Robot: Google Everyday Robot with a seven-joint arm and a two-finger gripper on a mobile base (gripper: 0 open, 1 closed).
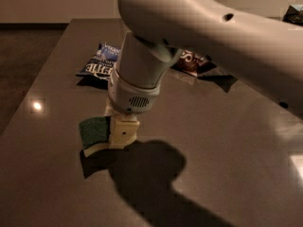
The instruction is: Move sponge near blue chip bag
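Much open table (227, 141) around jaws clamped on sponge (93, 130), blue chip bag (101, 64) beyond.

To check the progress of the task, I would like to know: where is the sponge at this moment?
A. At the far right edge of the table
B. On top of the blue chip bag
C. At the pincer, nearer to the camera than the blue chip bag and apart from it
C: the sponge sticks out of the pincer, low over the near left of the table, with bare tabletop between it and the blue chip bag.
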